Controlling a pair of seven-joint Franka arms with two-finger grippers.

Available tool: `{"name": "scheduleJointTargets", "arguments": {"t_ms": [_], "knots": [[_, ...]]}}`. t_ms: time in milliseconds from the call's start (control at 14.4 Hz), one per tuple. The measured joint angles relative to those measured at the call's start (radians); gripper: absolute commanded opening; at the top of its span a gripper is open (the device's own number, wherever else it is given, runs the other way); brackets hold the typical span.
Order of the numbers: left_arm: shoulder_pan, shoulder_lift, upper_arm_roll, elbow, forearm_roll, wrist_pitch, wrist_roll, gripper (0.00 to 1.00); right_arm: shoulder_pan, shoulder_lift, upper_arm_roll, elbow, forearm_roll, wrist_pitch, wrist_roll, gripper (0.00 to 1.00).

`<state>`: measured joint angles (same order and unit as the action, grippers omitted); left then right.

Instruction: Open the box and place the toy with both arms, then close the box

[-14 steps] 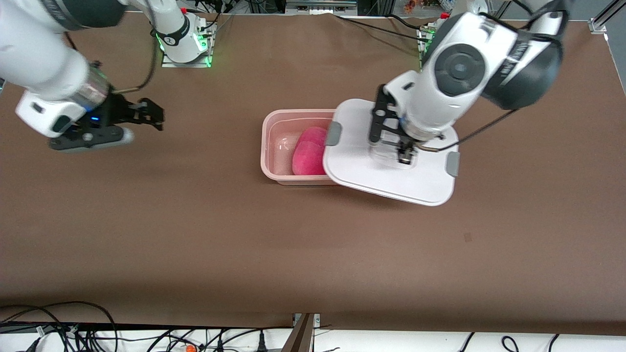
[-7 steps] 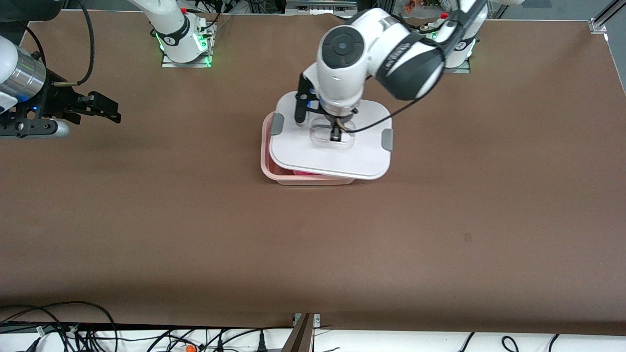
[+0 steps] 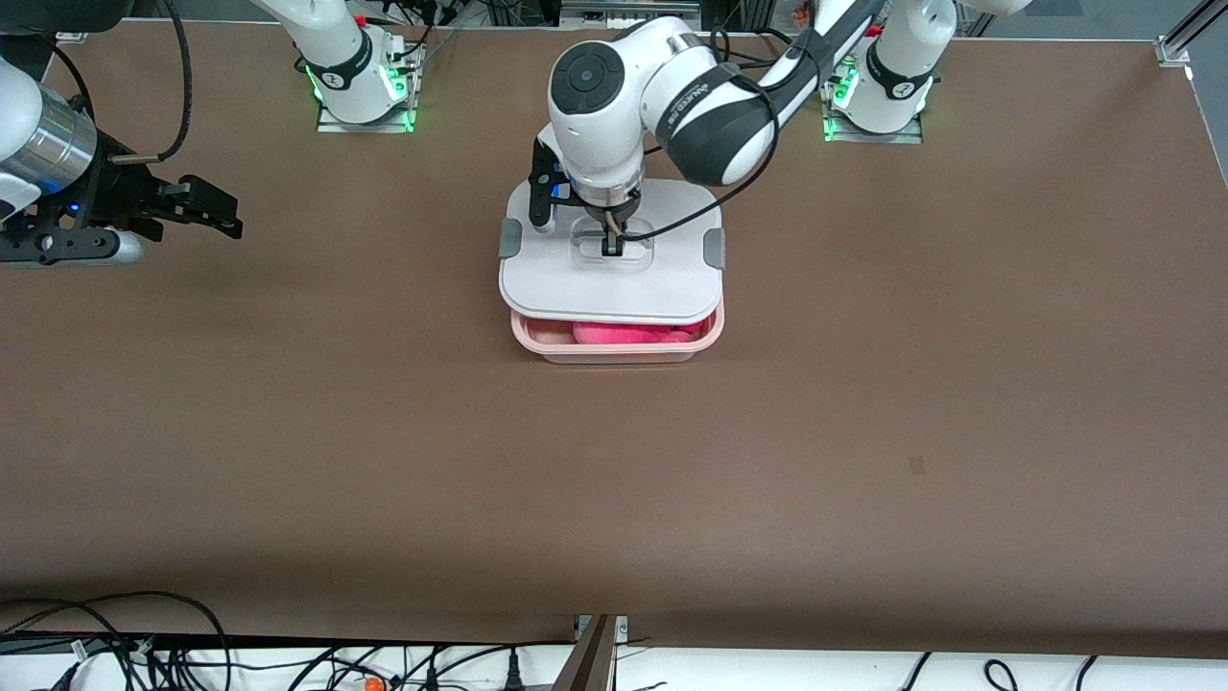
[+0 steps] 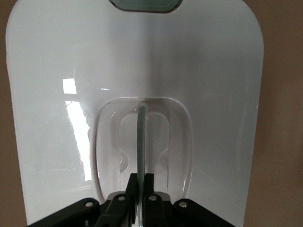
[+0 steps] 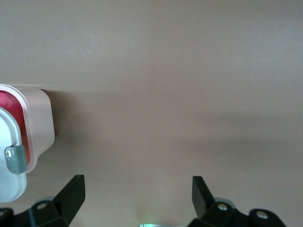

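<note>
The pale pink box (image 3: 614,347) stands mid-table with the bright pink toy (image 3: 633,334) inside, seen under the lid's nearer edge. The white lid (image 3: 662,283) with grey side clips is held just above the box, shifted slightly away from the front camera. My left gripper (image 3: 611,248) is shut on the lid's recessed centre handle (image 4: 141,142). My right gripper (image 3: 216,206) is open and empty over bare table toward the right arm's end; in its wrist view (image 5: 137,191) the box (image 5: 40,127) and lid (image 5: 9,182) show at one edge.
Brown table surface all round the box. Green-lit arm bases (image 3: 365,91) stand along the edge by the robots. Cables (image 3: 144,653) hang below the table edge nearest the front camera.
My left gripper carried the lid from beside the box to over it, toward the right arm's end, and levelled it. My right gripper drew away toward its end of the table.
</note>
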<state>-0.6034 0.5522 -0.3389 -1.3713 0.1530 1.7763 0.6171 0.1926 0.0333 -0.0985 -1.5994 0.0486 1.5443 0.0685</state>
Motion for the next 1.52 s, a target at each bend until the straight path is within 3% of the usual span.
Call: {"name": "scheduleJointTargets", "arguments": {"t_ms": [415, 762, 1523], "knots": [[-0.002, 0.037, 0.011, 0.0, 0.006, 0.034, -0.011, 0.0, -0.009, -0.006, -0.015, 0.003, -0.002, -0.06, 0.0, 1.0], [0.0, 0.048, 0.019, 0.0, 0.008, 0.047, -0.018, 0.0, -0.013, -0.066, -0.033, 0.006, -0.003, -0.12, 0.0, 1.0], [0.003, 0.069, 0.037, 0.0, 0.008, 0.074, -0.019, 0.0, 0.011, -0.028, 0.021, -0.028, 0.021, -0.073, 0.005, 1.0]]}}
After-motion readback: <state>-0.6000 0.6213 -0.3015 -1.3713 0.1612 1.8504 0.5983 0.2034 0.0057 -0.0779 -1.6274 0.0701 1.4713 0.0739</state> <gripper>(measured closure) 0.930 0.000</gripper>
